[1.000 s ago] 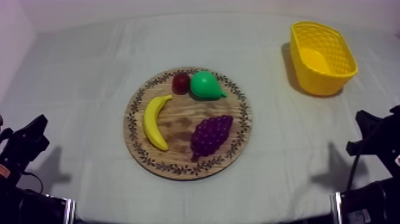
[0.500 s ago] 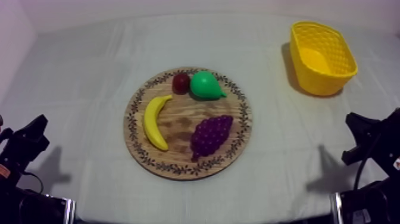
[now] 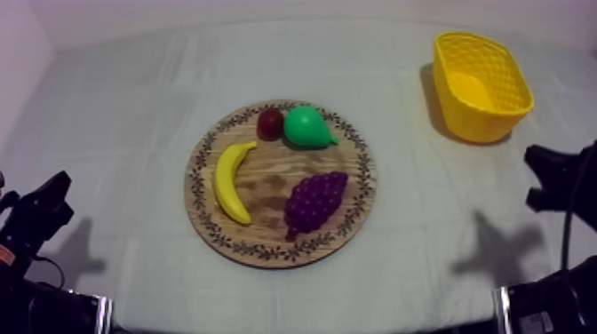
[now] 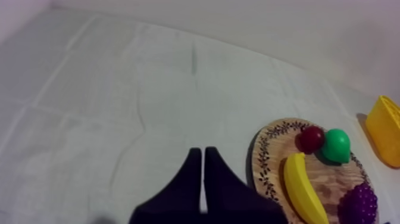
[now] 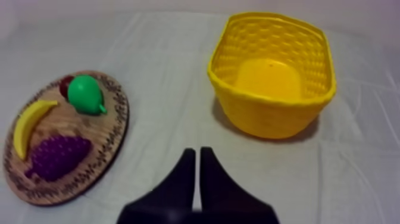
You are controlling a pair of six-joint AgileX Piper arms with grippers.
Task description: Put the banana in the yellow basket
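Note:
A yellow banana [image 3: 230,182] lies on the left part of the round wooden board [image 3: 355,209] at the table's middle; it also shows on the board in the left wrist view as the banana [image 4: 302,189] and in the right wrist view as the banana [image 5: 30,123]. The yellow basket [image 3: 481,83] stands empty at the far right. My left gripper [image 3: 49,202] rests low at the left edge, its fingers together as a narrow wedge [image 4: 202,156]. My right gripper [image 3: 542,174] hovers at the right edge below the basket [image 5: 272,74], shut on nothing [image 5: 196,156].
On the board also lie a green pear [image 3: 306,127], a small red fruit [image 3: 270,123] and a purple bunch of grapes [image 3: 314,202]. Grey-white cloth covers the table all around the board.
My right gripper has risen and moved toward the basket's side of the table. The left arm and the fruit have not moved.

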